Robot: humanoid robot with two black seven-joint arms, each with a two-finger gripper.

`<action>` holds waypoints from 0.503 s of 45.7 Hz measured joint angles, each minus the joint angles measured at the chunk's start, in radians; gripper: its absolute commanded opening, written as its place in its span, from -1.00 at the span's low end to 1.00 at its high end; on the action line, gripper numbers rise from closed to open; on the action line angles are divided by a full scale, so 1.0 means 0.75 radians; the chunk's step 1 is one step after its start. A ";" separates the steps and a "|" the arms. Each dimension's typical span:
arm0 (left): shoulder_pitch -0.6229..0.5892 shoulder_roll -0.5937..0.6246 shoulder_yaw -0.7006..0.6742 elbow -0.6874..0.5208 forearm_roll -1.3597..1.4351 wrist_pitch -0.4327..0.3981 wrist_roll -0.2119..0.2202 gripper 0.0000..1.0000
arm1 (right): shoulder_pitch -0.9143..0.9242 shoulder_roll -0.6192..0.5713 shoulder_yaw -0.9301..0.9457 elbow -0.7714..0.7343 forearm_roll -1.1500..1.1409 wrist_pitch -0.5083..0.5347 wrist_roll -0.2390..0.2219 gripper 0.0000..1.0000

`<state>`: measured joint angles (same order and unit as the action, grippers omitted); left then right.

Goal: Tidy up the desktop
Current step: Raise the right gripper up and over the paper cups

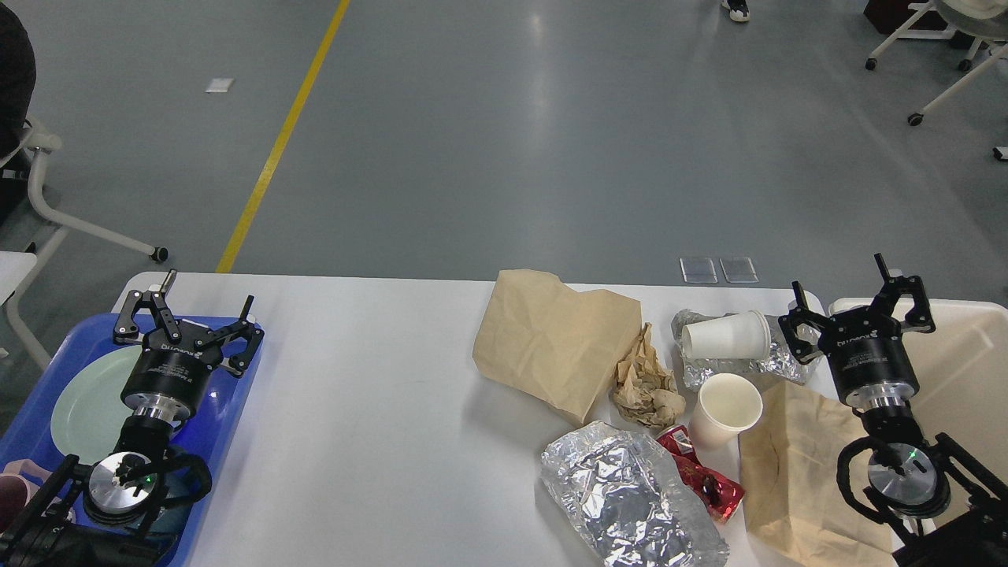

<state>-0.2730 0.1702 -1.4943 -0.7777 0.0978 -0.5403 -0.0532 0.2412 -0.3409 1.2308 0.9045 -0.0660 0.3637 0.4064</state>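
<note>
1. A blue plastic tray (236, 378) sits at the left end of the white rectangular surface (370, 425), and a pale green round plate (83, 405) lies in it.
2. The left gripper (189, 319) hangs over the tray, fingers spread apart.
3. A flat brown paper bag (551, 339) lies right of centre, a crumpled brown paper wad (644, 382) touching its right side.
4. Right of the wad, a white paper cup on its side (724, 337) rests on crinkled silver foil (780, 358).
5. In front of it stands an upright white paper cup (724, 409).
6. A red foil wrapper (701, 476) lies between a large silver foil sheet (630, 496) and a second brown paper bag (795, 472).
7. The right gripper (856, 301), fingers spread, hovers over the surface's right edge, beside a beige plastic bin (965, 378).
</note>
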 measured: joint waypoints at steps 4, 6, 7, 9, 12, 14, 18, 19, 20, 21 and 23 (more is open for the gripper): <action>0.000 0.000 0.000 0.000 -0.001 0.000 -0.001 0.93 | 0.005 0.005 -0.012 -0.004 0.000 -0.028 0.000 1.00; 0.000 0.000 0.000 0.000 -0.001 0.000 -0.001 0.93 | 0.008 0.010 -0.014 -0.003 0.000 -0.072 0.000 1.00; 0.000 0.000 0.000 0.000 -0.001 0.000 -0.001 0.93 | 0.009 0.014 -0.014 -0.001 0.000 -0.096 0.000 1.00; 0.000 0.000 0.000 0.000 -0.001 0.000 -0.001 0.93 | 0.011 0.036 -0.017 0.004 0.000 -0.165 0.000 1.00; 0.000 0.000 0.000 0.000 -0.001 0.000 -0.001 0.93 | 0.012 0.051 -0.019 0.018 -0.002 -0.191 0.002 1.00; 0.000 0.000 0.000 0.000 -0.001 0.000 -0.001 0.93 | 0.012 0.056 -0.020 0.033 -0.006 -0.197 0.003 1.00; 0.000 0.000 0.000 0.000 -0.001 0.000 -0.001 0.93 | 0.015 0.060 -0.021 0.061 -0.019 -0.209 0.004 1.00; 0.000 0.000 0.000 0.000 -0.001 0.000 -0.001 0.93 | 0.017 0.061 -0.022 0.064 -0.021 -0.212 0.004 1.00; 0.000 0.000 0.000 0.000 -0.001 0.000 -0.001 0.93 | 0.022 0.062 -0.022 0.066 -0.022 -0.216 0.004 1.00; 0.000 0.000 0.000 0.000 -0.001 0.000 -0.001 0.93 | 0.028 0.062 -0.023 0.066 -0.023 -0.221 0.004 1.00; 0.000 -0.001 0.000 0.000 -0.001 0.000 -0.001 0.93 | 0.043 0.063 -0.023 0.068 -0.025 -0.237 0.004 1.00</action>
<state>-0.2732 0.1692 -1.4940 -0.7777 0.0970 -0.5402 -0.0538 0.2733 -0.2936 1.2132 0.9554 -0.0849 0.1860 0.4096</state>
